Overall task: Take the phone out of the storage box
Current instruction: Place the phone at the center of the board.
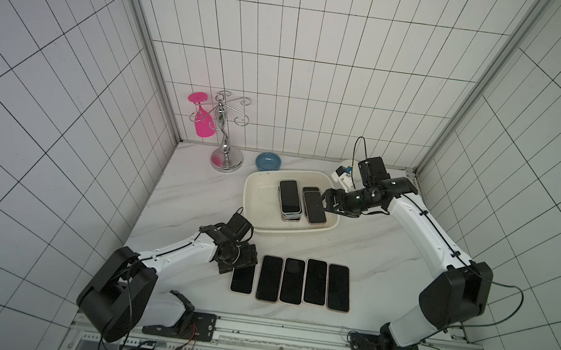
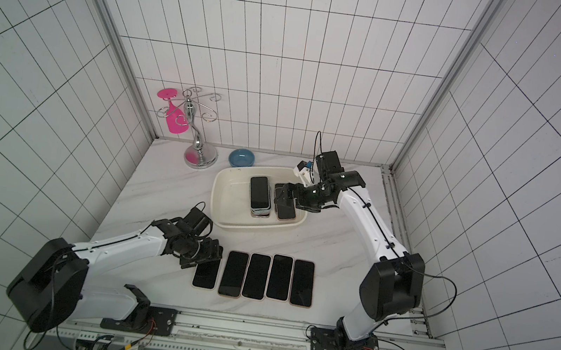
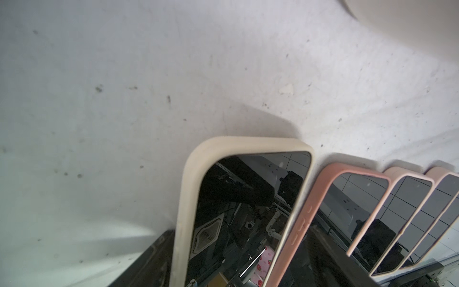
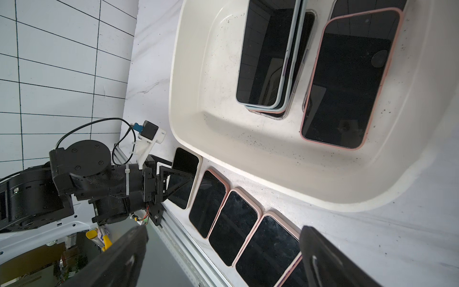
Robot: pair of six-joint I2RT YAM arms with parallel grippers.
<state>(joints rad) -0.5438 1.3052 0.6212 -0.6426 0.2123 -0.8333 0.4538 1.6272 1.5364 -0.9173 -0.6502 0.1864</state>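
Overhead, in both top views the storage box (image 1: 259, 213) (image 2: 230, 209) sits mid-surface (image 1: 194, 201), holding a stack of phones (image 1: 289, 199) and, just beside it, a pink-cased phone (image 1: 314, 211) lying flat. The right claw (image 1: 327, 202) hangs over that phone's outer edge, though I cannot tell if it touches. Nearer the robot a row of five phones (image 1: 292, 282) lies face up, with the left claw (image 1: 241, 266) at the far end of the leftmost, cream-cased phone (image 1: 242, 283). From the left wrist, that phone lies flat between two spread fingers (image 3: 154, 261) — the claw is unclenched and grips nothing. From the right wrist, the fingers (image 4: 124, 261) stand wide apart with nothing between them, and both the stack and the pink-cased phone are inside the box.
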